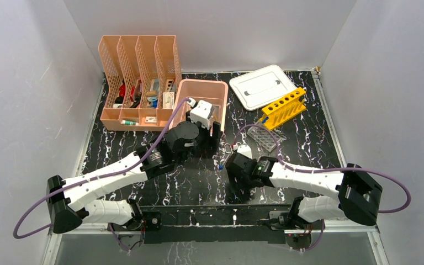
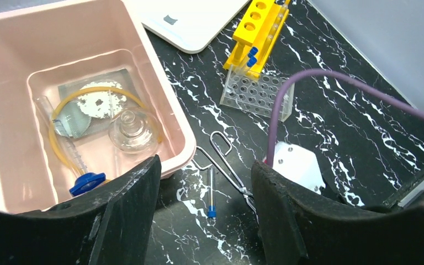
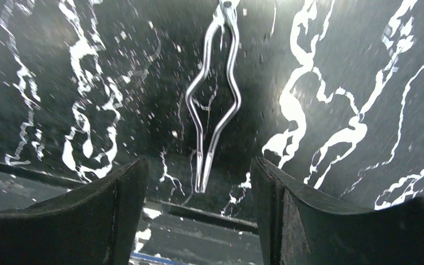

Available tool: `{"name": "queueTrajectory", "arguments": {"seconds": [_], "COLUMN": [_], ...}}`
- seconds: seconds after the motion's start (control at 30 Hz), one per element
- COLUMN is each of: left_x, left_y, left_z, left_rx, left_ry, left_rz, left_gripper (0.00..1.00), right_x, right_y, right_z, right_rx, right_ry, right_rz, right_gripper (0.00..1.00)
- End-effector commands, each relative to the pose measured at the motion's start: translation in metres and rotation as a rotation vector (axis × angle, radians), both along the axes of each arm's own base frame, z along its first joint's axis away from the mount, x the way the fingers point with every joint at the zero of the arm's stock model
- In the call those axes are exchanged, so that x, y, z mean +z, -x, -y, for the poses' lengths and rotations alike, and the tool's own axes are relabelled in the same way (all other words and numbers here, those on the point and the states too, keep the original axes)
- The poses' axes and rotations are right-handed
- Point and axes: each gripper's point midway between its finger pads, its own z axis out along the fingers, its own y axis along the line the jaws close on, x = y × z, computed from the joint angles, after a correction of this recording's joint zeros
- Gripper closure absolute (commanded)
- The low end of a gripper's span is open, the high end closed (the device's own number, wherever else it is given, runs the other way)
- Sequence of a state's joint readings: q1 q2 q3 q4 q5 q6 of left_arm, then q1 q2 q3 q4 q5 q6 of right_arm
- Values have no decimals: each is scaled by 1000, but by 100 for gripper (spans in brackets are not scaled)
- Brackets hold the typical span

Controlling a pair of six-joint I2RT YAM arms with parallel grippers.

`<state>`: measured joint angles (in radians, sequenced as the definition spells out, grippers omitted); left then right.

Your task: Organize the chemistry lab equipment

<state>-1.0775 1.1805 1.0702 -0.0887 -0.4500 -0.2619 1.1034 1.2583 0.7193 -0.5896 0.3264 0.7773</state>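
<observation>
Black marbled tabletop [image 3: 337,66], metal tweezers [image 3: 212,94] flat, tip inside spread, empty right pincer [image 3: 197,165].

Table [image 1: 320,143] black, white-veined marble; tub [image 1: 201,88] pink; file holder [image 1: 138,55] peach mesh; rack [image 1: 284,106] yellow; tube [image 2: 96,89] yellow; tweezers [image 3: 203,160] silver.

A glossy black desk [image 2: 331,127], veined white, is seen. The metal tweezers [image 3: 203,157] are formed of bright polished wire. Smooth, faintly shiny plastic is shown by the pink tub [image 2: 11,55] and yellow rack [image 2: 254,27]; clear glass by the dish [image 2: 134,131]; dull rubber by the yellow tube [image 2: 53,130].
</observation>
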Motion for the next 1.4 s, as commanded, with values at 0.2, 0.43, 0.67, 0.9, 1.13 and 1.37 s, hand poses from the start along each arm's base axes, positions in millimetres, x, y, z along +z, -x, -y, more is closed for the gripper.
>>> {"name": "queueTrajectory", "arguments": {"seconds": [0.2, 0.43, 0.67, 0.9, 1.13, 1.37], "left_x": [18, 9, 6, 3, 4, 7], "left_y": [-2, -4, -5, -5, -9, -8], "left_z": [-18, -9, -8, -8, 0, 3], "left_rx": [70, 57, 65, 78, 64, 54], "left_ry": [49, 26, 18, 18, 19, 31], "left_rz": [48, 25, 24, -2, 11, 13], "left_gripper": [40, 40, 40, 38, 37, 37], "right_x": [-21, -25, -29, -8, 35, 54], "right_y": [25, 14, 12, 2, -10, -19], "right_z": [19, 7, 2, 10, 7, 8], "right_rx": [-16, 14, 52, 64, 52, 38], "right_ry": [34, 31, 22, 58, -18, -1], "right_rz": [-56, -19, -13, 51, 134, 159], "right_gripper": [28, 43, 72, 100, 100, 100]}}
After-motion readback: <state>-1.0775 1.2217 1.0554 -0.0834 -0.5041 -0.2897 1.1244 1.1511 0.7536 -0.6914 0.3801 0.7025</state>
